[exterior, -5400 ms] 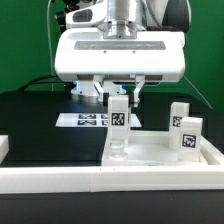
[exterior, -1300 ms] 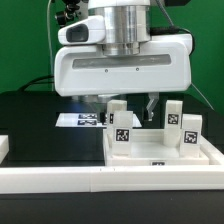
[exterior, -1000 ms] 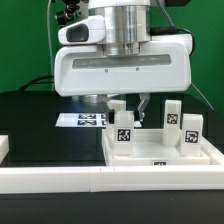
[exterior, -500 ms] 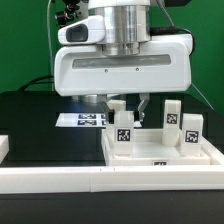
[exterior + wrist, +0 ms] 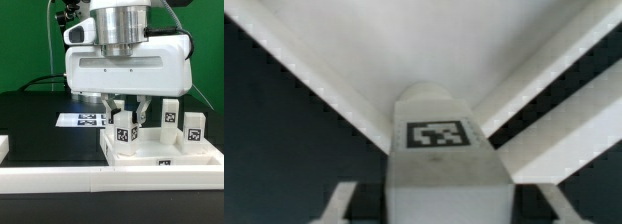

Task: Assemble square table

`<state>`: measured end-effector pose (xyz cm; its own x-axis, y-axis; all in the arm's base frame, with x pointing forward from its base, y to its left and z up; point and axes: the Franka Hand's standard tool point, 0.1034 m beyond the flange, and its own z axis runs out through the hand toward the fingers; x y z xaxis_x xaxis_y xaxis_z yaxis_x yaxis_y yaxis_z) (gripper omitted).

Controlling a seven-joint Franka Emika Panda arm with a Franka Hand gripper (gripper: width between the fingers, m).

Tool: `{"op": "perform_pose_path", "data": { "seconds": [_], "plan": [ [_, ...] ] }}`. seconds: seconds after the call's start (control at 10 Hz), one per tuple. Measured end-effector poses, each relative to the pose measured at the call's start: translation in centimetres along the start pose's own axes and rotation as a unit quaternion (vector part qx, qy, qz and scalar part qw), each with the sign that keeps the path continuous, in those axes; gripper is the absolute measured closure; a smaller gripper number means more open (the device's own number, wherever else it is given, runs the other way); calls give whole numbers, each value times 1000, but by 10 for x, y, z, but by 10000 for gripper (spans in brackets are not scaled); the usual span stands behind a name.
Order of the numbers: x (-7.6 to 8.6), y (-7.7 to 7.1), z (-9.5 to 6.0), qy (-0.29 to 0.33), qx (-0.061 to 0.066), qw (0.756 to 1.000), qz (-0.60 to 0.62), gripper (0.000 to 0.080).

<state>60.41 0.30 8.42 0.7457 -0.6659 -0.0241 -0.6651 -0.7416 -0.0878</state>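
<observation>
Black worktop (image 5: 30,120), matte, spanning the scene under and behind the pincer. Green backdrop (image 5: 20,40) closing off the room behind; dark cables hanging against it toward the exterior view's left.

Long white rail (image 5: 60,180) edging the worktop in front of the pincer, nearest the camera.

Square table slab (image 5: 150,152), white, lying flat directly below the pincer and just behind the rail; small tag visible on its near edge. In the wrist view, slab filling the background as a pale plane with dark worktop on both sides.

Marker board (image 5: 85,120) flat on the worktop behind the pincer, toward the exterior view's left.

Pincer (image 5: 127,112) below the big white wrist housing, fingers (image 5: 142,108) angled in on either side of one leg (image 5: 123,130). Appears closed on that leg, held upright over the slab; contact between leg foot and slab not resolvable. Same leg centred in the wrist view (image 5: 441,135), tag facing the camera.

Two further legs (image 5: 167,118), (image 5: 193,130) standing upright on the slab, well to the exterior view's right of the pincer, apart from each other.
</observation>
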Motion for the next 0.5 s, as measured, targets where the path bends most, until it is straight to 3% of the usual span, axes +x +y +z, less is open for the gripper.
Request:
{"op": "perform_pose_path", "data": {
  "seconds": [0.5],
  "plan": [
    [-2, 0, 1, 0, 2, 976, 216, 509]
  ]
}}
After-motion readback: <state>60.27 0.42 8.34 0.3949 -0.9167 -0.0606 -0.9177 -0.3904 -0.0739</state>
